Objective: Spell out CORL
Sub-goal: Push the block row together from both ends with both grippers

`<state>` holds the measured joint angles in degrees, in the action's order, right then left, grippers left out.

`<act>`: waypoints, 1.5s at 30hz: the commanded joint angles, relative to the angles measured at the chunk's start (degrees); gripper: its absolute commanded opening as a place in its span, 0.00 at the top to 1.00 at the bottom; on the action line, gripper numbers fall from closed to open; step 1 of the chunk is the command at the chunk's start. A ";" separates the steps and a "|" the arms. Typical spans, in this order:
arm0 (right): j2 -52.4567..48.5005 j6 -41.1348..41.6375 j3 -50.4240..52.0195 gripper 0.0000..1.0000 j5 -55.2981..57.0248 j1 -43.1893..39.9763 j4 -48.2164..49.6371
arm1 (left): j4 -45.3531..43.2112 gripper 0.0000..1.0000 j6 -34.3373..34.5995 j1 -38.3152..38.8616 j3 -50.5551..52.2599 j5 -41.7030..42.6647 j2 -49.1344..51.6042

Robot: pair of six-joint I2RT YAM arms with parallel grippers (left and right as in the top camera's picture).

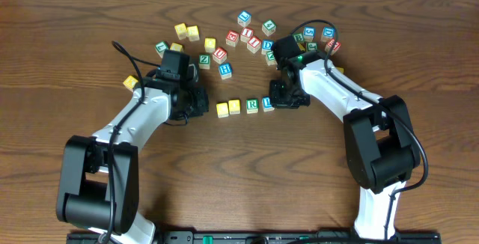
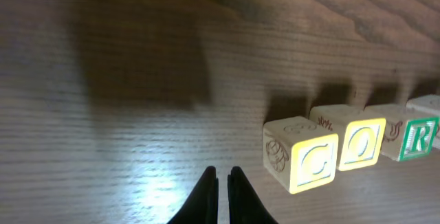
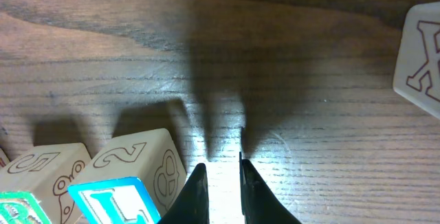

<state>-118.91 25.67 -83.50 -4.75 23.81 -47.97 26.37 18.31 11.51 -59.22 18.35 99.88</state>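
Four cubes stand in a row on the wooden table: a yellow C cube (image 1: 222,109), a yellow O cube (image 1: 234,107), a green R cube (image 1: 252,105) and a blue L cube (image 1: 267,103). The left wrist view shows the C cube (image 2: 313,163), O cube (image 2: 357,143) and R cube (image 2: 416,138) side by side. My left gripper (image 1: 199,102) (image 2: 222,177) is moving above the table just left of the C, shut and empty. My right gripper (image 1: 284,99) (image 3: 220,165) sits just right of the L cube (image 3: 113,200), its fingers slightly apart with only table between them.
Several loose letter cubes (image 1: 251,36) lie scattered behind the row, among them a blue H cube (image 1: 225,70) and a green Z cube (image 1: 204,61). Another cube (image 3: 421,59) sits right of my right gripper. A yellow cube (image 1: 132,82) lies by the left arm.
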 commanded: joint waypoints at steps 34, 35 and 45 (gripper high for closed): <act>-0.26 0.87 0.39 0.88 -0.13 3.08 2.21 | -8.11 0.92 5.77 5.97 3.06 0.70 2.97; -0.26 0.87 0.39 0.88 -0.13 3.08 2.25 | -8.33 0.93 5.77 6.21 3.06 0.70 2.97; -0.26 0.85 0.39 0.88 -0.15 3.80 2.27 | -10.05 0.92 5.79 6.60 3.06 0.70 2.97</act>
<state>-118.91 25.67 -83.50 -4.73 25.85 -45.76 16.62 24.03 18.06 -56.75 19.00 102.24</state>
